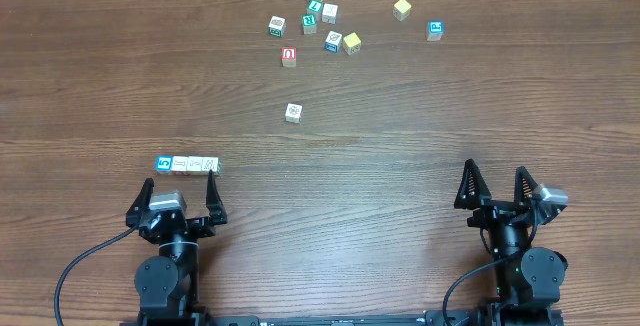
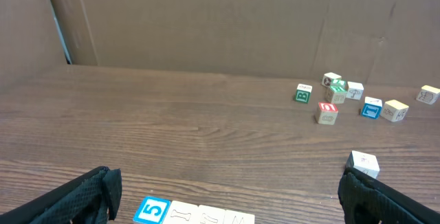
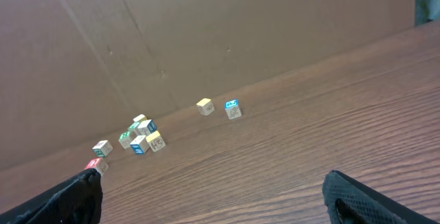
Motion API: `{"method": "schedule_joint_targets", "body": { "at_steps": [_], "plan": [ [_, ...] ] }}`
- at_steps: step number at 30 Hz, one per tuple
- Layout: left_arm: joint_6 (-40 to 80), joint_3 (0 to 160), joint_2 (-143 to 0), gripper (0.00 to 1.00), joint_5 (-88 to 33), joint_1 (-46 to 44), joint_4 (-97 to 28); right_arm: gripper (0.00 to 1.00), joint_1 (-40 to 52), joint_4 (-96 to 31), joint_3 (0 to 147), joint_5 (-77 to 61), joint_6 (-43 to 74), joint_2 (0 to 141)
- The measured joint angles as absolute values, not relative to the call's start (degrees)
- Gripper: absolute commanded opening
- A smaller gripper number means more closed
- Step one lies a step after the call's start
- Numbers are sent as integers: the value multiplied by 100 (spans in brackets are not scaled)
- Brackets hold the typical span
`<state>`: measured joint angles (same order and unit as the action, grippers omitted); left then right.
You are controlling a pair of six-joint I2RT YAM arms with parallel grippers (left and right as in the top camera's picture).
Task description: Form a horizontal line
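- The horizontal line (image 1: 188,165) lay at the near left of the surface (image 1: 400,146). It was four small cubes touching side by side in a row running left to right.
- Its leftmost cube was the blue-faced cube (image 1: 164,165), and the other three showed whitish faces. The left wrist view caught the same row at its bottom edge, with no gaps visible between the cubes.
- The left end effector (image 1: 176,183) sat just on the near side of the row, its jaws spread wide and holding nothing. Its right fingertip looked close to the row's right end from overhead, but was well above it.
- The right end effector (image 1: 494,171) rested at the near right, well apart from the row. It was also spread wide and empty.
- A lone whitish cube (image 1: 293,112) stood farther out and to the right of the row, apart from everything else.
- At the far side lay a loose scatter that included a red-faced cube (image 1: 289,56), two plain yellow cubes (image 1: 402,8) and several green- and blue-faced ones. None of these was lined up.
- Judged from this layout, the line looked formed and straight, with both arms clear of it. If the row was meant to grow, the lone cube seemed the nearest candidate, but the pictures did not settle that.
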<state>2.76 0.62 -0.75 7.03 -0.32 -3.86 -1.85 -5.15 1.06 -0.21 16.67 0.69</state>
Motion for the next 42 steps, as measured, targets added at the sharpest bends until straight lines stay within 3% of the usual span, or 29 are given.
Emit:
{"method": "schedule_joint_targets", "body": {
  "at_steps": [17, 42],
  "plan": [
    [276, 62, -75, 100, 703, -34, -386, 100, -108, -521, 106, -108, 827, 69],
    [276, 62, -75, 100, 703, -34, -386, 100, -108, -515, 106, -110, 742, 69]
  ]
}}
